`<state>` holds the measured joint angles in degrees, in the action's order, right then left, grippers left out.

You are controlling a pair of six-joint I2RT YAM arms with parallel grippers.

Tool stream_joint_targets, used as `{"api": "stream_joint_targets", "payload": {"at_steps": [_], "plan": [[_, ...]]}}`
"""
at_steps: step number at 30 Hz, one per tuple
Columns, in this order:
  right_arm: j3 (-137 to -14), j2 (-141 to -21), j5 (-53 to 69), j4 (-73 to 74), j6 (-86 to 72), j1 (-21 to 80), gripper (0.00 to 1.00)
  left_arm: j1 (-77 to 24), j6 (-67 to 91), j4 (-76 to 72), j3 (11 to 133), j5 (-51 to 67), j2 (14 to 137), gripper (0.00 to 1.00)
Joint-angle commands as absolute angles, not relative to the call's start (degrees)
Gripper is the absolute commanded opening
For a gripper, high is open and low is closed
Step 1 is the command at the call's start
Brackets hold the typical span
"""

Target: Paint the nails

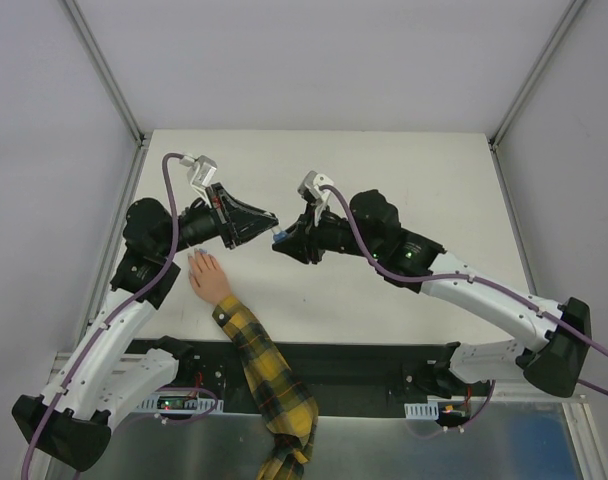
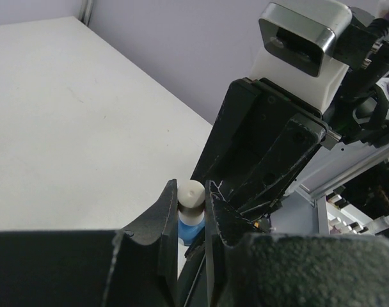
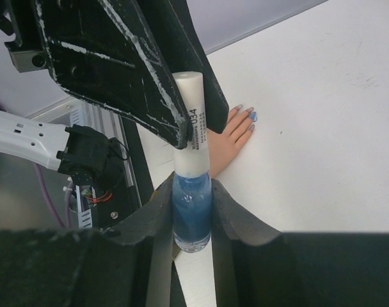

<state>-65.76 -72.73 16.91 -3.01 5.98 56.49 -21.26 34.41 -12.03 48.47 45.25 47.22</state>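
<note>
A small peach hand (image 1: 209, 279) with a yellow-and-black plaid sleeve (image 1: 265, 372) lies flat on the white table (image 1: 404, 170). Its nails (image 3: 251, 116) show in the right wrist view, at least one tinted light blue. My right gripper (image 3: 192, 220) is shut on a blue nail polish bottle (image 3: 192, 214) and holds it above the table. My left gripper (image 2: 192, 203) is shut on the bottle's white cap (image 2: 192, 194). The two grippers meet over the table's middle, right of the hand, where the bottle (image 1: 280, 234) shows between them in the top view.
A black strip (image 1: 384, 360) runs along the table's near edge, with the arm bases on it. Grey walls and metal frame posts (image 1: 104, 70) enclose the table on three sides.
</note>
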Motion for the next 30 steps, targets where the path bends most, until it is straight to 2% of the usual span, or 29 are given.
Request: {"api": "stream_joint_targets", "payload": {"at_steps": [1, 4, 5, 8, 10, 14, 19, 23, 24, 25, 27, 28, 30], "plan": [[-70.31, -69.08, 19.86, -23.2, 3.43, 56.69, 0.0, -22.24, 34.81, -11.43, 46.4, 58.61, 47.9, 0.0], [-71.01, -69.61, 25.82, -23.38, 1.85, 56.34, 0.01, -22.24, 34.63, -13.08, 46.76, 61.34, 48.6, 0.0], [-71.1, -69.78, 32.97, -24.34, -1.81, 55.38, 0.0, -22.24, 36.02, -15.53, 46.15, 64.83, 48.69, 0.0], [-70.32, -71.28, 45.92, -34.77, -10.08, 54.32, 0.0, -22.32, 38.75, -23.71, 45.0, 69.42, 48.34, 0.0], [-69.52, -72.24, 48.94, -44.62, -18.78, 54.4, 0.0, -22.67, 39.2, -26.09, 44.83, 70.31, 47.2, 0.0], [-70.05, -73.65, 49.75, -52.9, -26.1, 54.23, 0.0, -24.25, 38.58, -28.82, 45.44, 70.49, 45.27, 0.0], [-66.98, -71.64, 48.78, -52.91, -25.58, 52.91, 0.0, -24.43, 39.99, -28.65, 46.14, 69.44, 44.83, 0.0], [-65.3, -69.44, 48.26, -47.76, -22.34, 52.38, 0.0, -24.43, 37.45, -23.23, 47.63, 64.88, 43.77, 0.0], [-65.3, -68.82, 47.99, -44.94, -20.58, 52.38, 0.0, -24.43, 36.14, -16.85, 48.59, 61.73, 43.77, 0.02], [-65.22, -68.38, 46.77, -42.3, -16.74, 52.38, 0.0, -24.43, 33.95, -14.18, 50.87, 60.48, 43.68, 0.07], [-64.69, -66.71, 45.18, -35.35, -13.9, 52.47, 0.0, -24.35, 32.18, -7.68, 52.99, 58.02, 43.68, 0.25], [-64.6, -66.27, 43.09, -33.24, -11.62, 52.38, 0.0, -24.35, 31.12, -6.52, 54.83, 56.79, 43.42, 0.4], [-64.86, -65.04, 41.49, -28.05, -10.11, 52.47, 0.01, -24.35, 30.68, -5.19, 56.42, 55.47, 42.28, 0.52]]}}
